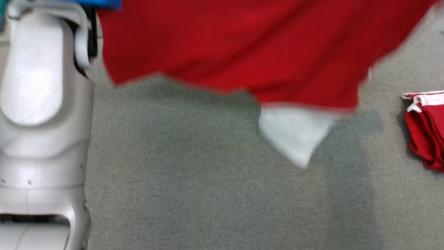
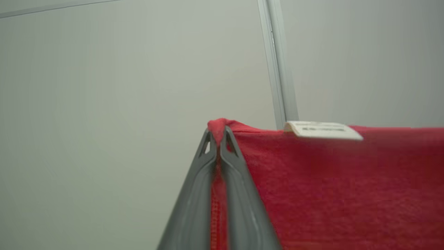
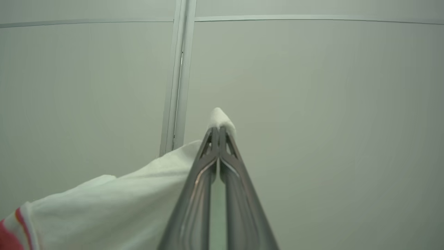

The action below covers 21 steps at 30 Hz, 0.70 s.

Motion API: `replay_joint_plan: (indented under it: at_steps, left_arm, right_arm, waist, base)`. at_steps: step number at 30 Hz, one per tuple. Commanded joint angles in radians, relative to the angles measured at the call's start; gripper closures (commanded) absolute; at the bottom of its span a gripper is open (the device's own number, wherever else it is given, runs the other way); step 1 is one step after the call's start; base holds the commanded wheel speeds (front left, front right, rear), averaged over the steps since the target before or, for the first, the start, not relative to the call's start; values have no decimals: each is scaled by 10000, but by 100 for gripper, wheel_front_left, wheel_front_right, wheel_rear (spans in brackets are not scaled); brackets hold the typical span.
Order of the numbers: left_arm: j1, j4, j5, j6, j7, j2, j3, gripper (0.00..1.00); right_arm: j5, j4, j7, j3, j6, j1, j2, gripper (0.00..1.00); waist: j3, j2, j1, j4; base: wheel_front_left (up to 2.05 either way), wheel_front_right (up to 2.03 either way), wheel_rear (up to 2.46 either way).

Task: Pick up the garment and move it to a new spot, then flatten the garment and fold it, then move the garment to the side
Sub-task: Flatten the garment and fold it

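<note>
The garment (image 1: 242, 45) is red with a white section (image 1: 295, 133). It hangs spread and blurred across the top of the head view, lifted off the grey surface. In the left wrist view my left gripper (image 2: 218, 133) is shut on a pinch of the red fabric (image 2: 329, 191) at its top edge, close to a white label (image 2: 322, 130). My right gripper (image 3: 218, 130) is shut on a tuft of the garment's white cloth (image 3: 121, 205), which drapes away to the left with a red stripe at its end.
A pale forearm (image 1: 38, 121) fills the left side of the head view. A second red and white garment (image 1: 426, 128) lies bunched at the right edge on the grey carpet-like surface (image 1: 190, 173). Pale wall panels with a vertical seam (image 3: 178, 80) stand behind both grippers.
</note>
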State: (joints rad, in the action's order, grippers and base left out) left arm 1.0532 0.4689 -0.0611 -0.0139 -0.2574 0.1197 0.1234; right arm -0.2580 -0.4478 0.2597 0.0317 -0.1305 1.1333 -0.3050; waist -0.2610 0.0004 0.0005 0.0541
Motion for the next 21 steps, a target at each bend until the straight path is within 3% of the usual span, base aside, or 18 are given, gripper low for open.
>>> replay_joint_plan:
  at_steps: [1, 4, 8, 13, 21]
  left_arm:
    - [515, 207, 35, -157, -63, -48, -66, 100]
    - [1079, 274, -129, -378, -77, -191, -298, 100]
    - [946, 630, -151, -286, -73, -288, -282, 100]
    - [-560, 683, -430, -247, -77, -489, -416, 100]
    - [-4215, 641, -936, -94, -78, -677, -263, 100]
  right_arm:
    - [241, -33, 62, 281, -3, 648, -67, 100]
    - [665, -109, 54, 716, -2, 1268, 50, 100]
    - [563, 3, 55, 1094, -2, 1263, 155, 100]
    - [-220, 362, 57, 977, -2, -433, 277, 100]
    - [-1505, 1072, 58, 705, -3, -4743, 801, 100]
  waist:
    - [-388, -4, -5, -245]
    - [-683, -4, -5, -183]
    - [-1042, -4, -5, -46]
    - [-1295, -4, -5, 164]
    - [-1102, -4, -5, 496]
  base:
    - [0, 0, 0]
    - [0, 0, 0]
    - [0, 0, 0]
    - [0, 0, 0]
    - [0, 0, 0]
